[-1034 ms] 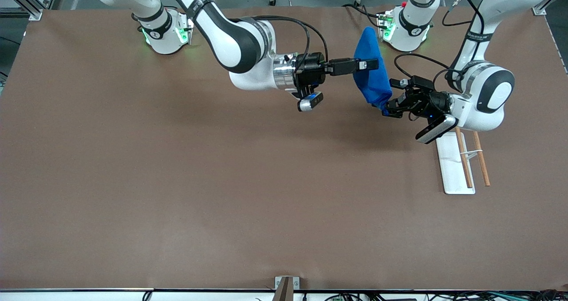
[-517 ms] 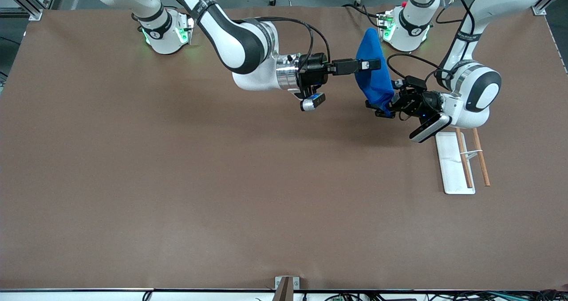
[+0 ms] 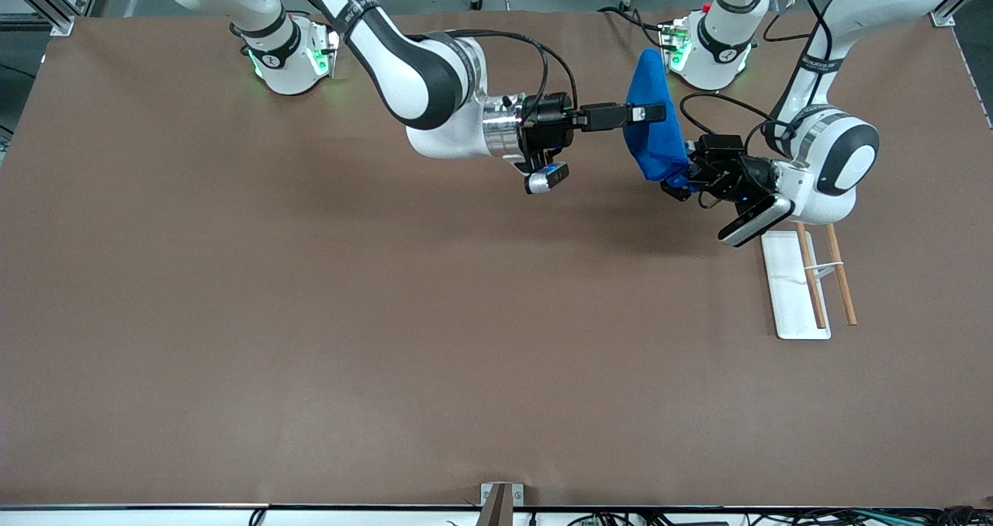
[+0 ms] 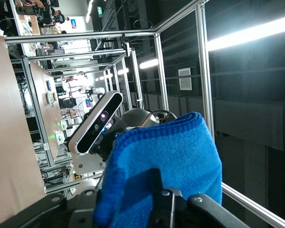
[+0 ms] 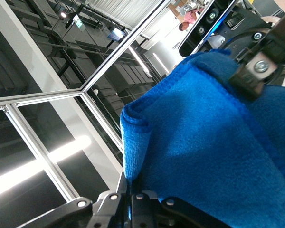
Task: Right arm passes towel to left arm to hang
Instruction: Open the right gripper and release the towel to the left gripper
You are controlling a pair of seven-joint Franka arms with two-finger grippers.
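Note:
The bright blue towel (image 3: 650, 130) hangs in the air over the table, close to the left arm's base. My right gripper (image 3: 655, 112) reaches in level from the right arm's end and is shut on the towel's upper part (image 5: 218, 142), its fingertips (image 5: 131, 183) pinching a folded edge. My left gripper (image 3: 681, 175) is at the towel's lower corner. The cloth (image 4: 180, 156) fills the gap in the left gripper (image 4: 126, 197), whose fingers are closed in on it. One left finger (image 5: 256, 66) presses on the cloth in the right wrist view.
A white flat stand (image 3: 791, 285) with two wooden rods (image 3: 842, 278) lies on the brown table (image 3: 310, 316), nearer the front camera than the left arm's elbow. The left arm's green-lit base (image 3: 706, 49) stands just beside the hanging towel.
The left gripper came in from the left arm's end onto the towel's lower corner, and its fingers closed in on the cloth. The right gripper kept its hold and barely shifted.

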